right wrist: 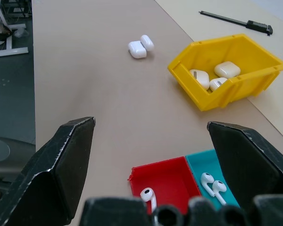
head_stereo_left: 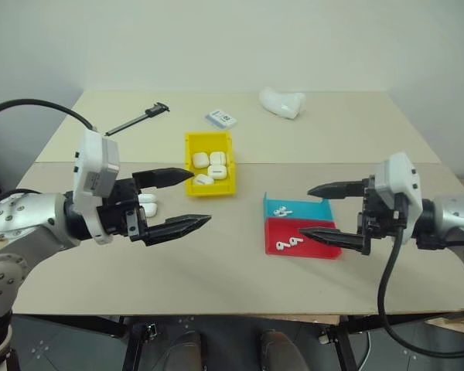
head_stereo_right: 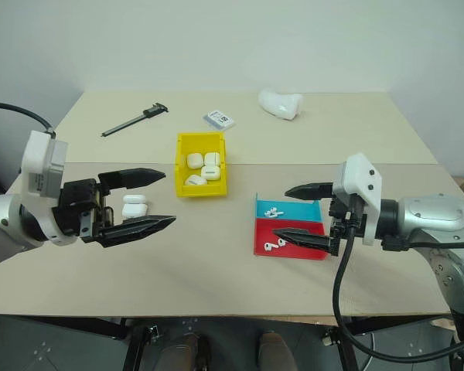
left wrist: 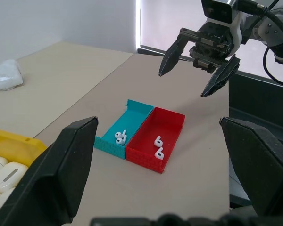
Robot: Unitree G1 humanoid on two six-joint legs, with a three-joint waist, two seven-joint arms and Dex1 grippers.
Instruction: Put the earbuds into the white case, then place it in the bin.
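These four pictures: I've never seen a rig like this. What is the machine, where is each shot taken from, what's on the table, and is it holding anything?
It is a humanoid robot with two arms, each ending in a two-fingered black gripper. Two pictures come from its head, looking down over the table; the other two come from cameras on its wrists, looking out between each gripper's own fingers.

The left gripper and the right gripper both hover open above the table, holding nothing.

On the table: a yellow bin already holding several white cases, an open white case lying by the left gripper, and a blue tray and a red tray side by side, each with two small earbuds. At the far side lie a black caliper, a small card and a lumpy white object.
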